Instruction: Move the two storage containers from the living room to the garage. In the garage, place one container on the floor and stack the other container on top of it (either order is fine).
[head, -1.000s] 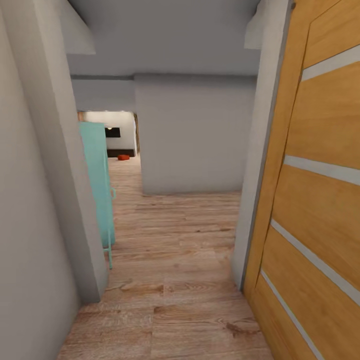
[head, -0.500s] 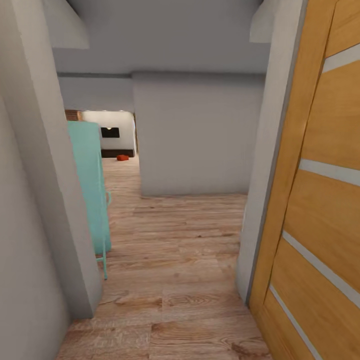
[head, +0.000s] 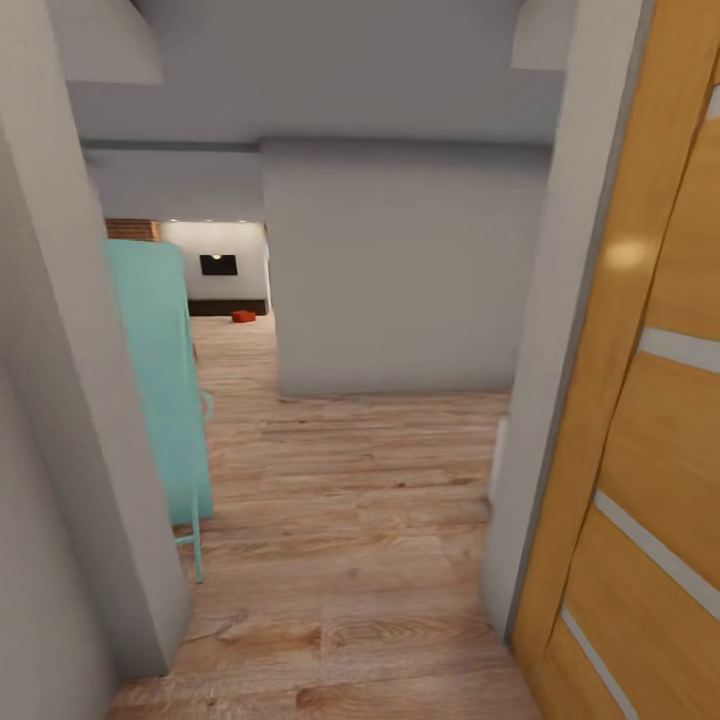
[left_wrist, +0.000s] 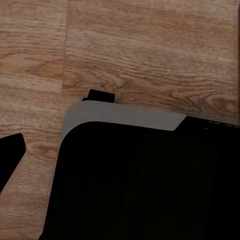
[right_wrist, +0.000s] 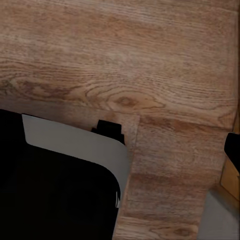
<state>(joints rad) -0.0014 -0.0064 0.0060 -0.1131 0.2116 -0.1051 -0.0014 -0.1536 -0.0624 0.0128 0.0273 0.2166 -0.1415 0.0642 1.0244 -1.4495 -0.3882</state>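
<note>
Far down the hallway, a small orange-red storage container (head: 243, 316) lies on the light wood-plank floor (head: 350, 520) of a lit room, in front of a dark low unit. It is too distant to make out details. In the left wrist view a dark fingertip (left_wrist: 10, 155) sticks in at the edge over the wood floor, beside my black and grey base (left_wrist: 145, 175). The right wrist view shows another dark fingertip (right_wrist: 234, 150) above the planks, with the base (right_wrist: 60, 185) underneath. Nothing is seen held.
I stand in a narrow doorway. A grey wall (head: 70, 420) is close on the left and an open wooden door (head: 650, 420) with its grey frame on the right. A turquoise panel (head: 160, 380) leans past the left wall. A grey wall block (head: 390, 270) stands ahead.
The whole head view has shifted: the camera has moved forward through the doorway, so the walls and door sit wider apart. The container stays far off.
</note>
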